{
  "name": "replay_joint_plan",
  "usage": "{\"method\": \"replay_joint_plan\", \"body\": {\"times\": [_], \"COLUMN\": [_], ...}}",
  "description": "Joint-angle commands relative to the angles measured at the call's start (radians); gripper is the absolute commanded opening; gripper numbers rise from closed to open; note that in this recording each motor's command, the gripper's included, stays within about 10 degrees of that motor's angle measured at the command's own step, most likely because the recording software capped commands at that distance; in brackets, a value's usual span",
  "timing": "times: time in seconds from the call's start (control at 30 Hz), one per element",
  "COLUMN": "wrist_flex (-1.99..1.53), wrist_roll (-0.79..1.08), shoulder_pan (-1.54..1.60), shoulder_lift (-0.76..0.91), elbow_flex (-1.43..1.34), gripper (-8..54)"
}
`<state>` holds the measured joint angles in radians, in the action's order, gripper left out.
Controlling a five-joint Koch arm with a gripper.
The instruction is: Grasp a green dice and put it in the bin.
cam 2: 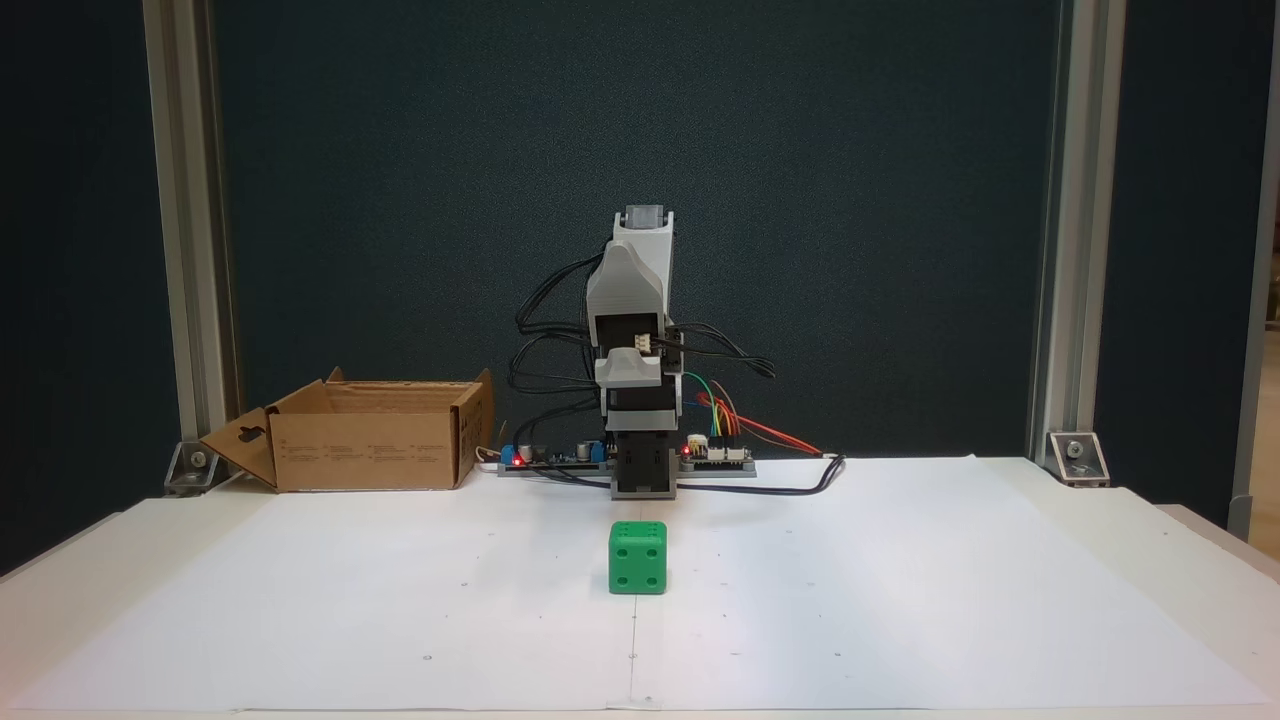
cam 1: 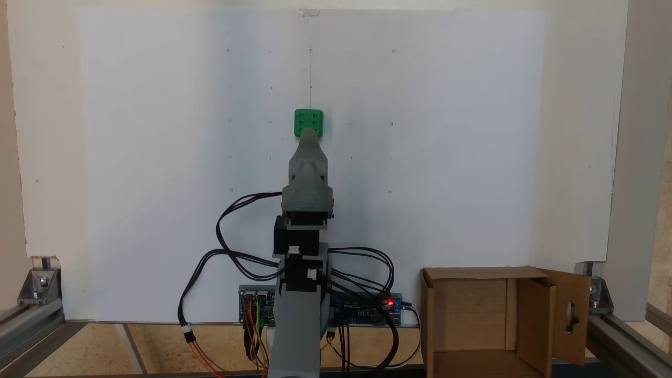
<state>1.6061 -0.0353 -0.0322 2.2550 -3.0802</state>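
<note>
Green dice (cam 2: 638, 557) sits on white paper (cam 2: 850, 580), apparently ahead of the fingers (cam 1: 308, 134); they are partly open.

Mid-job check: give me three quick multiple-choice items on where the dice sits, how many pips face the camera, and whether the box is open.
1. Where is the green dice?
A. inside the bin
B. on the white paper in front of the arm
C. held up in the air

2. How many pips show on the dice face toward the camera in the fixed view that faces the arm?
A. four
B. five
C. none

3. What state is the bin in?
A. taped shut
B. crushed flat
C. open, flaps out

Answers: 1 B, it rests on the white paper, apart from the arm. 2 A, four sunken dots show there. 3 C, the top is open and a slotted flap sticks out sideways.
</note>
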Motion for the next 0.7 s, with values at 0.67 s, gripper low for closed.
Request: {"method": "replay_joint_plan", "body": {"times": [0.67], "wrist_flex": [-0.548], "wrist_roll": [0.083], "shoulder_pan": [0.064], "shoulder_lift": [0.109], "elbow_flex": [0.186], "gripper": [41.6]}}
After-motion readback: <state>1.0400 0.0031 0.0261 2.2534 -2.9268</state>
